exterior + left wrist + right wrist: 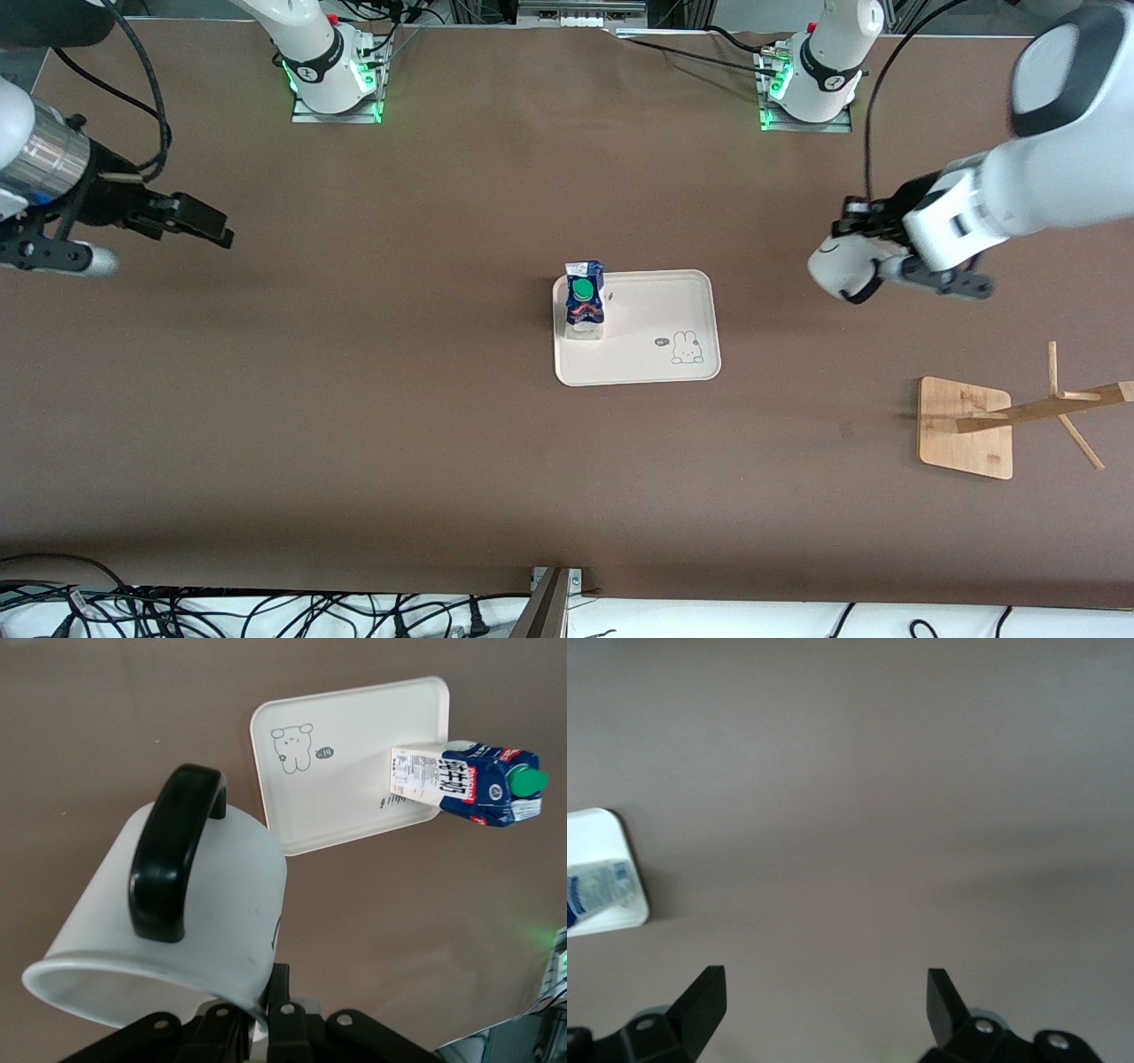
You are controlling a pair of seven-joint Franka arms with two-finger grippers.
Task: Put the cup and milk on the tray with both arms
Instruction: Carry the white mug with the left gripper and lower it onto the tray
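The cream tray [660, 306] lies mid-table. The milk carton [585, 301] stands upright on it, at the tray's corner toward the right arm's end. My left gripper [873, 255] is shut on the rim of the white cup [840, 266] and holds it tilted in the air over bare table, toward the left arm's end from the tray. In the left wrist view the cup [204, 904] shows its black handle, my gripper [266, 1014] pinches its rim, and the tray [354, 753] and milk [469, 784] lie farther off. My right gripper [213, 229] is open and empty [824, 992] over bare table.
A wooden stand with a square base [966, 427] and slanted pegs stands near the left arm's end, nearer the front camera than the cup. The tray's corner [607, 828] and the milk [598, 890] show at the right wrist view's edge.
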